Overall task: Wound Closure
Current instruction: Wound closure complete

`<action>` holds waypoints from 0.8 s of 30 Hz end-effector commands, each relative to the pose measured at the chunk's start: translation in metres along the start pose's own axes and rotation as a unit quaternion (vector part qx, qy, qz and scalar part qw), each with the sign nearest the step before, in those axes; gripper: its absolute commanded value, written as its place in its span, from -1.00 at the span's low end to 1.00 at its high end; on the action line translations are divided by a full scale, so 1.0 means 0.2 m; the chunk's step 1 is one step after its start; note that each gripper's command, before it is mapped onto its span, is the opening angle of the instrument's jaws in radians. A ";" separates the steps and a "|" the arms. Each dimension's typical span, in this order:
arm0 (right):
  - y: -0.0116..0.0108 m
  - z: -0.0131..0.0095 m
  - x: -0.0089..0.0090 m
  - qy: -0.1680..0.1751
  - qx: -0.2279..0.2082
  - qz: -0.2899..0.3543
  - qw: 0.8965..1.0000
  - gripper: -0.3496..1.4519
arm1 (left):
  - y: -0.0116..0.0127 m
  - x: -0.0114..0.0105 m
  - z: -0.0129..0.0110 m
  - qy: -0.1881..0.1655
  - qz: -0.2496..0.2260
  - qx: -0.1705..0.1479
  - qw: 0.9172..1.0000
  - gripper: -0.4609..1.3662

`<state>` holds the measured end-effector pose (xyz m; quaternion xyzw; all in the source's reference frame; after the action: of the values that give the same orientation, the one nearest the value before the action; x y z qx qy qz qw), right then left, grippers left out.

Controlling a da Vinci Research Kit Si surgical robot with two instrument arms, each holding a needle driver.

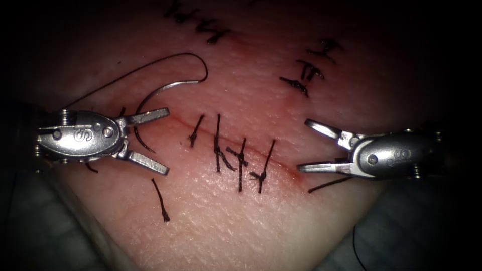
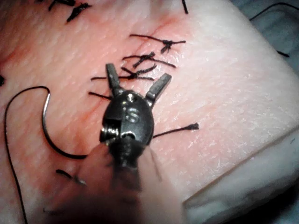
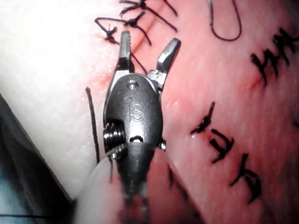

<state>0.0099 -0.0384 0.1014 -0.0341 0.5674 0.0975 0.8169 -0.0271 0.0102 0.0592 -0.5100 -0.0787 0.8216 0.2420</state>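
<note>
Both grippers are hanging spread and empty over the tissue [image 1: 241, 221]: left gripper [image 1: 156, 142], right gripper [image 1: 307, 145]. The needle [image 1: 150, 98] is lying loose left of the stitched cut [image 1: 231, 145], thread [image 1: 150, 62] trailing.

Tissue [image 1: 251, 221] slab, needle [image 1: 150, 100] and thread [image 1: 165, 60] lying on it

Needle [image 1: 150, 108] partly behind left pincer [image 1: 165, 140]

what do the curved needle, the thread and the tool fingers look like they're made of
Needle: thin, smooth grey metal by its sheen; it lies free on the tissue beside the left tool, held by neither.
Thread: fine dark strand, matte; the cut stitch ends fray, suggesting braided fibre.
Fingers of the right tool: bright polished metal with highlights, likely steel. Both tools stand open, holding nothing.
</note>
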 end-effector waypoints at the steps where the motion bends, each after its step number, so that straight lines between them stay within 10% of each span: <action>1: 0.000 0.000 0.000 -0.001 0.005 0.000 1.000 0.68 | 0.000 0.000 0.000 0.002 0.000 0.000 1.000 0.08; 24: -0.004 0.001 -0.002 -0.002 0.007 -0.006 1.000 0.69 | -0.001 -0.001 0.001 -0.016 0.014 -0.004 1.000 0.07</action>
<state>0.0101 -0.0391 0.1018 -0.0342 0.5662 0.0910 0.8185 -0.0271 0.0103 0.0594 -0.4989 -0.0795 0.8327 0.2267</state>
